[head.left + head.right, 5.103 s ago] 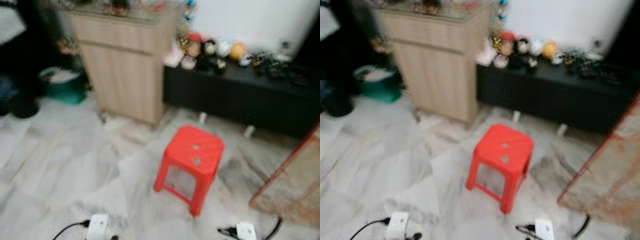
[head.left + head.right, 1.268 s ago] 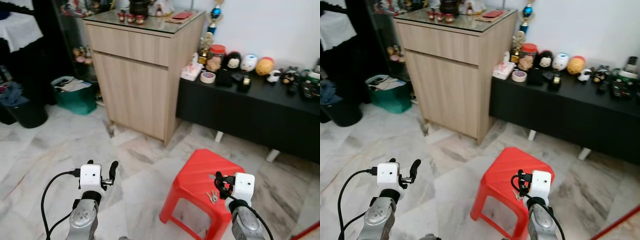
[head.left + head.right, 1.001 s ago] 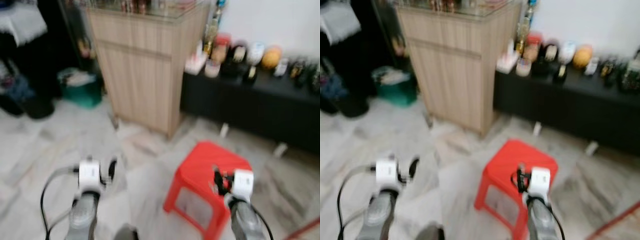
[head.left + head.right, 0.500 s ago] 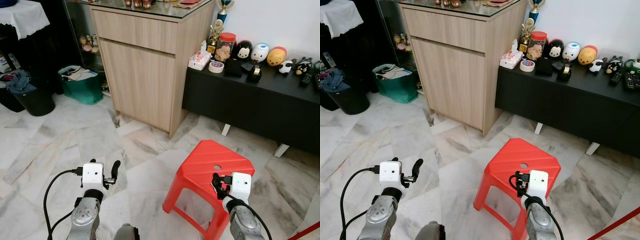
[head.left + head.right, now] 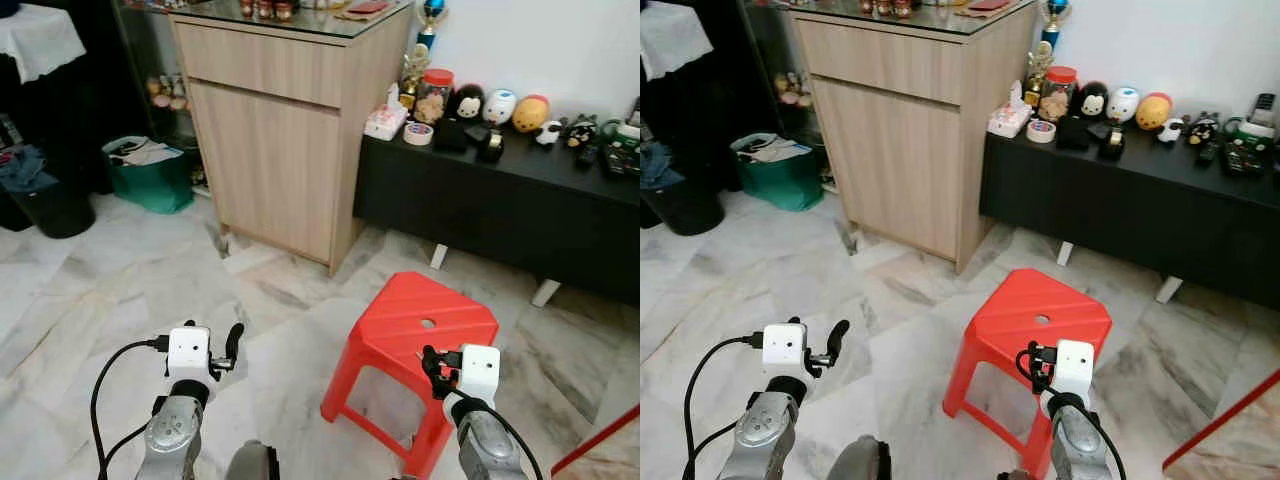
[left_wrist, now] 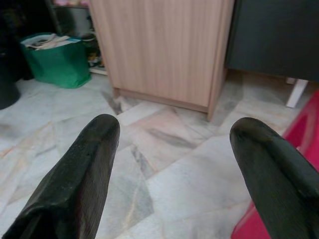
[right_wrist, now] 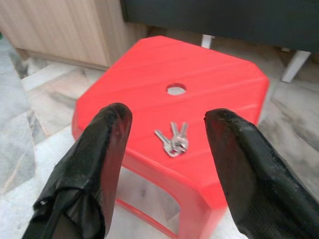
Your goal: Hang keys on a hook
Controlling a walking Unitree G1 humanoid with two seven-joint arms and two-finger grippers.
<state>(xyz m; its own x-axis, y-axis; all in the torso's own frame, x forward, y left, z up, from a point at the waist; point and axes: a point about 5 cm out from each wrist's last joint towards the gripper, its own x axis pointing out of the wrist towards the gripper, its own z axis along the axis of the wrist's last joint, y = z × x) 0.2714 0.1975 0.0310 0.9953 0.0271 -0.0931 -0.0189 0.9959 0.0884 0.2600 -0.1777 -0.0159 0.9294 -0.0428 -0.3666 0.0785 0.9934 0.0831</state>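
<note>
Right gripper (image 7: 167, 124) spread wide, fingers (image 7: 107, 149) apart, holding nothing, raised in front of the robot over the near edge of the red stool (image 5: 415, 330). Keys (image 7: 173, 139) lie flat on the stool top, between the spread fingers in the right wrist view, just short of the round hole (image 7: 175, 89) in the seat; gripper not touching them. Left gripper (image 6: 174, 159) also spread, empty, arm held forward over bare marble floor (image 5: 120, 290), well apart from the stool. Stool stands on open floor, room on its left side. Beyond it a wooden cabinet (image 5: 280, 140), beside it a low black bench (image 5: 500, 210) with small toys on top. Green bin (image 5: 150, 175) left of the cabinet. Red-edged panel (image 5: 1230, 420) at the right edge.
</note>
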